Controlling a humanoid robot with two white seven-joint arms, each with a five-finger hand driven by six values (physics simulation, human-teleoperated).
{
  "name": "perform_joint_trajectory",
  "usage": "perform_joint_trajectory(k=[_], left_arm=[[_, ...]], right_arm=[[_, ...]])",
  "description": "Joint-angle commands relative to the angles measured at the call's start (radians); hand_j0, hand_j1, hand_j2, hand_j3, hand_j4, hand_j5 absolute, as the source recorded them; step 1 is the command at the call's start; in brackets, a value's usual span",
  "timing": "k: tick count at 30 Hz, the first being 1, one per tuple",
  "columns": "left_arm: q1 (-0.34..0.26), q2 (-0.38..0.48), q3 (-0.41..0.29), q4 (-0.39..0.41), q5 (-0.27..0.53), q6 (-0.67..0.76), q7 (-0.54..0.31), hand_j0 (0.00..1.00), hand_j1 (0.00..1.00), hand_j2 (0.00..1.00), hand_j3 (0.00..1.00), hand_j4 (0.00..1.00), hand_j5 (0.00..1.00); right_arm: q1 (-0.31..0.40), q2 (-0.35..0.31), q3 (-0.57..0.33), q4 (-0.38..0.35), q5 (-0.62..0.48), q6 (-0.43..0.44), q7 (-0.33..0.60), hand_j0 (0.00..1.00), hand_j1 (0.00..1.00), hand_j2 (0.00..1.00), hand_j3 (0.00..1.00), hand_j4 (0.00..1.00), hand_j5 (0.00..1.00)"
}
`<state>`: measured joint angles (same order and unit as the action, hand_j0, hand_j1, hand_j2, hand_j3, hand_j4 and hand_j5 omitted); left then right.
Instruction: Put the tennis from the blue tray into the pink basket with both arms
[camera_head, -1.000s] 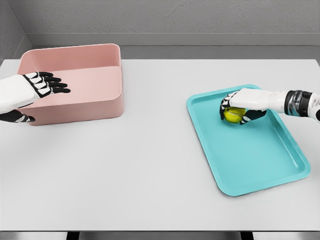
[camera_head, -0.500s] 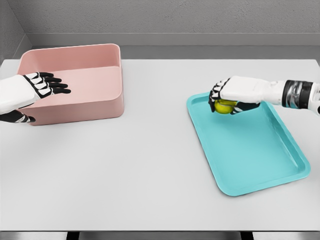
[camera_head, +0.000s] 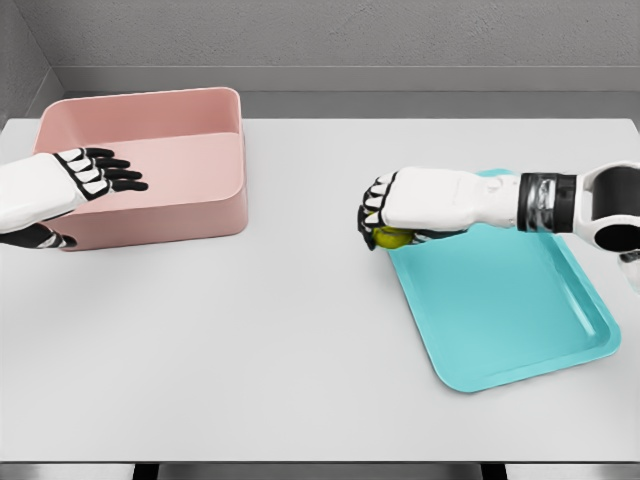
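My right hand (camera_head: 385, 222) is shut on the yellow-green tennis ball (camera_head: 391, 237), which peeks out under the curled fingers. It hangs just past the left rim of the blue tray (camera_head: 500, 310), above the table. The pink basket (camera_head: 150, 170) stands at the back left. My left hand (camera_head: 95, 175) hovers over the basket's left part with its fingers stretched out flat, holding nothing.
The white table (camera_head: 280, 330) stretches between the basket and the tray. A grey wall runs behind the table's far edge.
My right hand has lifted the ball off the tray and carried it left, past the tray's left rim. The left hand has edged slightly right over the basket.
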<state>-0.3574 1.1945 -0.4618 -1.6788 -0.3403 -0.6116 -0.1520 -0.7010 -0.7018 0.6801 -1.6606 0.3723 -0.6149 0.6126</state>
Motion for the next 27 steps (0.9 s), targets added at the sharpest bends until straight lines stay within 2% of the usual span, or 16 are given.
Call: perform_joint_trajectory(k=[1,10,18,23,27], left_arm=[[0.000,0.000,0.000,-0.002,0.004,0.001,0.000,1.00,1.00,1.00,1.00,1.00,1.00],[0.005,-0.006,-0.002,-0.007,0.003,0.001,-0.014,1.00,1.00,1.00,1.00,1.00,1.00],[0.006,-0.007,-0.002,-0.010,-0.005,0.001,-0.015,1.00,1.00,1.00,1.00,1.00,1.00],[0.008,-0.007,-0.002,-0.010,-0.005,0.001,-0.015,1.00,1.00,1.00,1.00,1.00,1.00],[0.008,-0.006,-0.001,-0.010,-0.005,0.001,-0.015,1.00,1.00,1.00,1.00,1.00,1.00]], right_arm=[[0.000,0.035,0.024,-0.024,0.016,0.004,-0.002,0.45,0.45,0.45,0.45,0.45,0.45],[-0.020,0.169,0.108,-0.025,0.065,0.004,-0.002,0.45,0.45,0.45,0.45,0.45,0.45],[-0.031,0.255,0.150,-0.002,0.108,0.004,-0.002,0.45,0.45,0.45,0.45,0.45,0.45],[-0.044,0.334,0.165,0.131,0.132,0.004,-0.002,0.45,0.45,0.45,0.45,0.45,0.45],[-0.046,0.364,0.184,0.205,0.151,0.004,-0.002,0.45,0.45,0.45,0.45,0.45,0.45]])
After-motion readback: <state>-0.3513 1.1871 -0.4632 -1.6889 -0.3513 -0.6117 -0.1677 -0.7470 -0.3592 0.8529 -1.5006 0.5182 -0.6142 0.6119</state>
